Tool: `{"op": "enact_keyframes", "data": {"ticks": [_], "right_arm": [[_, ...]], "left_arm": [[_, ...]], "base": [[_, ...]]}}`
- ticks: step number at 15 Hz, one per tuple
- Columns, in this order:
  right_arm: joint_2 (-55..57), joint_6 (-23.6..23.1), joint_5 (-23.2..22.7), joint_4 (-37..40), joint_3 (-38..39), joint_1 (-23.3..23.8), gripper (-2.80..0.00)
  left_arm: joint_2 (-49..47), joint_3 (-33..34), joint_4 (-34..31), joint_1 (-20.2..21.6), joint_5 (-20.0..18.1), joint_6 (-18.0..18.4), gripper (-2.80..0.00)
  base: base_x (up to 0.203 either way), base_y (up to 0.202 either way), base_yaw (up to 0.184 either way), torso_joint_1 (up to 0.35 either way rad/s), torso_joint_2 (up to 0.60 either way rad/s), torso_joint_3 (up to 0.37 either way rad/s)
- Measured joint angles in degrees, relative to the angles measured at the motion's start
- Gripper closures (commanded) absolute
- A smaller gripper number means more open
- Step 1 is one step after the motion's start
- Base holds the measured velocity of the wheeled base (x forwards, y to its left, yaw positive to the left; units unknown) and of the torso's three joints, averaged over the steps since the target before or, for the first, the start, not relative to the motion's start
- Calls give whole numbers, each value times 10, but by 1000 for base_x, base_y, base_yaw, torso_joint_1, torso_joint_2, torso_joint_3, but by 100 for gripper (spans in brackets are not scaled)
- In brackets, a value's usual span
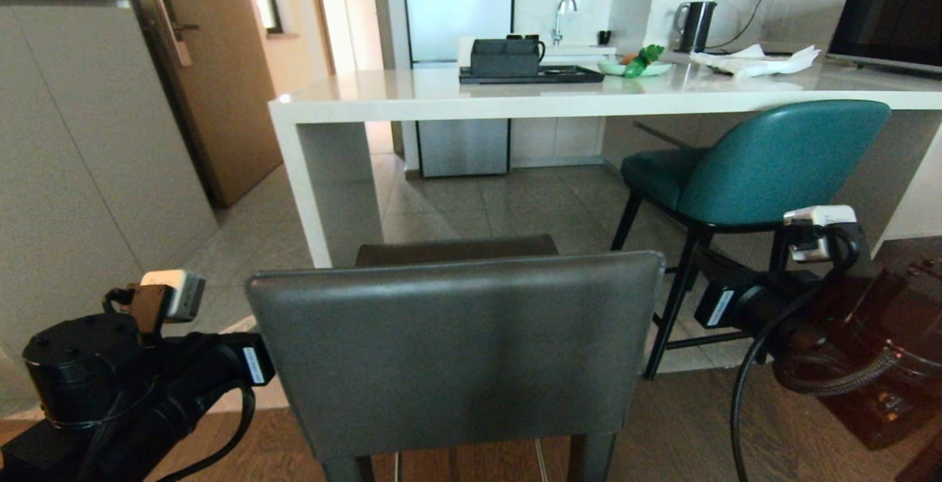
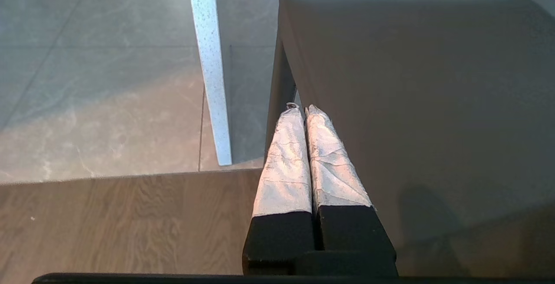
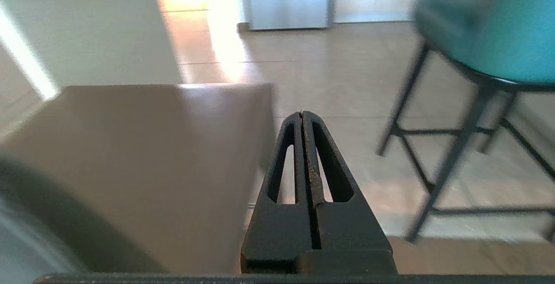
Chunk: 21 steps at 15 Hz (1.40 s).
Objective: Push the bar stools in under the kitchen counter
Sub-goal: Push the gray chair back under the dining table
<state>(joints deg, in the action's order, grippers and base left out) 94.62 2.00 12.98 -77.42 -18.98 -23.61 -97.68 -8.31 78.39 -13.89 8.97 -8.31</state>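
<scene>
We see the dark grey square-backed stool (image 1: 456, 342) standing short of the glossy white surface (image 1: 515, 96), our clenched left pincer (image 2: 302, 109) against its backrest's left edge, our clenched right pincer (image 3: 302, 115) beside its right edge. The teal leather stool (image 1: 765, 162) sits tucked under the surface's edge.

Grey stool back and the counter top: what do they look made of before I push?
The grey stool back looks like smooth leather or vinyl upholstery: matte, faint sheen, rounded padded edge. The kitchen counter looks like polished stone or composite: glossy white slab with reflections and a speckled end panel. The left end effector sits shut at the back's edge.
</scene>
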Motion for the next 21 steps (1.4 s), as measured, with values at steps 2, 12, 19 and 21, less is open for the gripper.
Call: {"op": "enact_keyframes", "data": {"ticks": [2,12,19,21], "right_arm": [[19,0,2,0,-19,-28,0],[63,-7,1,-1,-56,-59,0],[74,-7,-1,-2,-47,-89,0],[79,-7,-1,-9,-47,-90,0]], "left_arm": [[-7,-4,0,-1,0,0,0],[-28,-48,0,-5,-6,-2,0],[-36,-49,0,-18,-6,-4,0],[-29,-40,0,-18,-5,-4,0]], "base": [[0,0,0,0,0,0],[0,0,0,0,0,0],[0,0,0,0,0,0],[0,0,0,0,0,0]]}}
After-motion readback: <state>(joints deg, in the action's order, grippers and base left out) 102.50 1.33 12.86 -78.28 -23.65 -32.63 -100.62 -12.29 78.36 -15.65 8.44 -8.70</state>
